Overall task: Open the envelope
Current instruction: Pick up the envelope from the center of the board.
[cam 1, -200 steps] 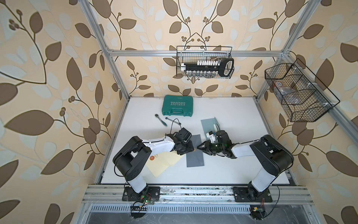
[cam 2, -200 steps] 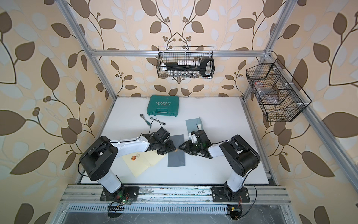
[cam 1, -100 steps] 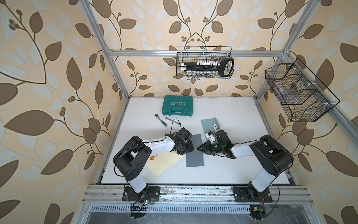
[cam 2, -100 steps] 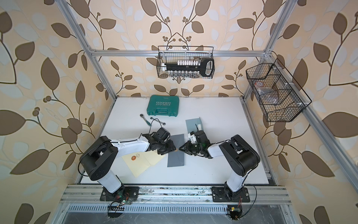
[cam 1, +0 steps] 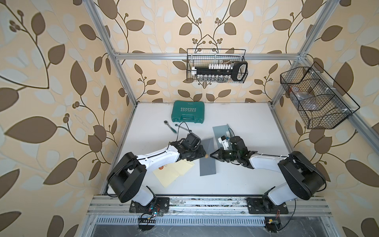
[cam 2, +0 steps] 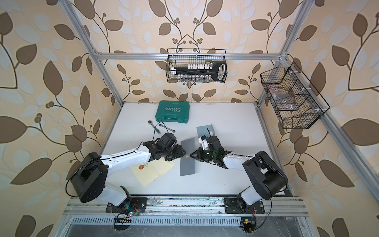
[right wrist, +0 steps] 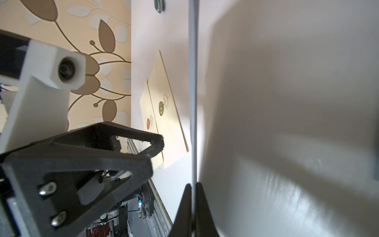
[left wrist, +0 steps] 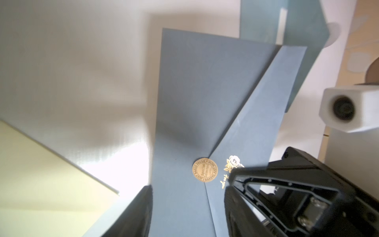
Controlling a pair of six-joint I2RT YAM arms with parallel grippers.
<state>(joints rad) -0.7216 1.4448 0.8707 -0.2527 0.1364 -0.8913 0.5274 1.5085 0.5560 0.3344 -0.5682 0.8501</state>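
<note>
Both arms lie low over the white table [cam 1: 246,174] and reach in to the middle, tip to tip. The left arm [cam 1: 158,159] stretches out long and flat, and its wrist bends down at the end. The left gripper [cam 1: 202,155] sits at the left edge of the grey envelope [cam 1: 207,167]. Its fingers are apart, and in the left wrist view the envelope runs between them. I cannot tell if they press on the paper. The right arm [cam 1: 266,163] comes in low from the other side. The right gripper [cam 1: 212,156] is closed tight on the flap [left wrist: 256,123]. In the right wrist view its two black fingers [right wrist: 185,207] pinch the thin grey edge.

The envelope is held up over the middle of the table, between the two grippers. It is a long flat rectangle of smooth, dull grey paper. The flap is a pointed triangle, and part of it is lifted off the body. A small round gold seal [left wrist: 205,170] sits at the point of the flap, with tiny letters around its rim. Beside it is a little gold flower print [left wrist: 232,164]. The grippers are hard and black, with open triangle frames. The arms are shiny white with black joints.
</note>
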